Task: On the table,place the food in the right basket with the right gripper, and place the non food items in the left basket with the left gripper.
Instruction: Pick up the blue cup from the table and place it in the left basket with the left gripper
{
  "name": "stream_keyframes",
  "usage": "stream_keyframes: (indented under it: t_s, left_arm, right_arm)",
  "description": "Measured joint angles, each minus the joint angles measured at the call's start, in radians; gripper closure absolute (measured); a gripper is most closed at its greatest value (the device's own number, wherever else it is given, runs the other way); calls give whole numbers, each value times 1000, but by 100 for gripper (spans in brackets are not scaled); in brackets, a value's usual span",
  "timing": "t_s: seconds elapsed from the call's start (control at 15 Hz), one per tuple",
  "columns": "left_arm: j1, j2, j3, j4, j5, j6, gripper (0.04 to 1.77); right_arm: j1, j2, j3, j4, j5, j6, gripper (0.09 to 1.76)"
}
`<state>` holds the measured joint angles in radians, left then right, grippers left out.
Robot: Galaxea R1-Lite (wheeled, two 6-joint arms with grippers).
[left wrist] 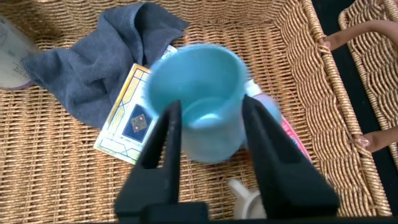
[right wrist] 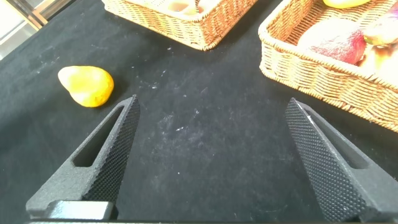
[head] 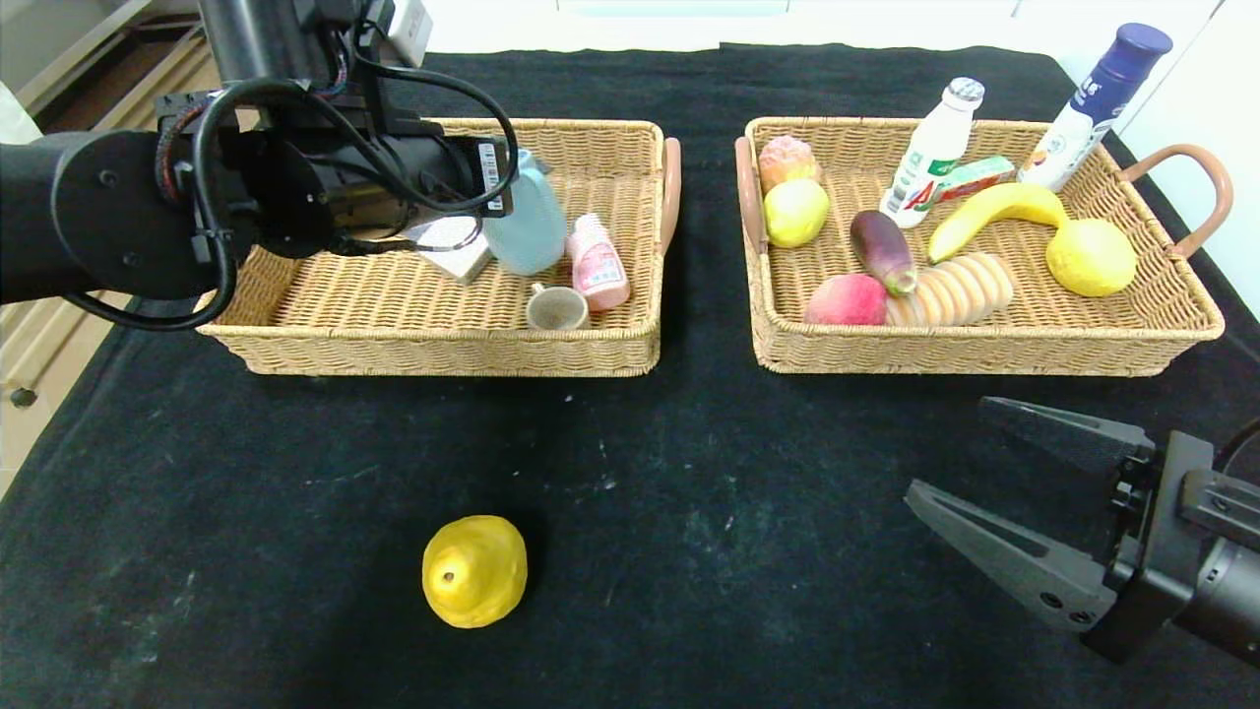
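My right gripper [head: 960, 456] hangs low over the near right part of the black cloth-covered worktop [head: 689, 473], its jaws spread wide with nothing between them. From those jaws the one thing left loose on the cloth, a yellow pear-shaped fruit [head: 474, 571], lies off toward the near left, well apart from them, with bare cloth between; in the right wrist view it shows beyond the outer side of one finger rather than in the gap. It sits squat, stem end turned toward the left, with no long axis worth aligning to. As food it is mine to take with the right arm, and I judge the reach must cross toward the left before closing.

The right wicker basket [head: 984, 350] stands just beyond these jaws, toward the far right, already carrying fruit, bread and bottles.

My left gripper [left wrist: 208, 134] is over the left wicker basket [head: 433, 345], jaws either side of a light blue plastic cup [left wrist: 198, 93]; whether they grip it or have let go I cannot tell.
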<state>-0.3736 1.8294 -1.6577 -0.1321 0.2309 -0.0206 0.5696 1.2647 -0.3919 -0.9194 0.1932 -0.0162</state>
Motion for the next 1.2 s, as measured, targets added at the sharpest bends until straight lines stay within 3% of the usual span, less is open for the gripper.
stream_keyframes:
  t_s: [0.2,0.47,0.8,1.2]
  left_arm:
    - [-1,-6,13,1,2,-1,73]
    - [-4,-32,42,16,4,-1,47]
    - [-16,-109,129,40,5,1,30]
    - [-101,-261,232,215,22,0,19]
  right_arm:
    - [0,-1,0,0,0,0,14]
    - [0,-2,1,0,0,0,14]
    - [-1,-6,0,0,0,0,14]
    - [-1,-6,1,0,0,0,14]
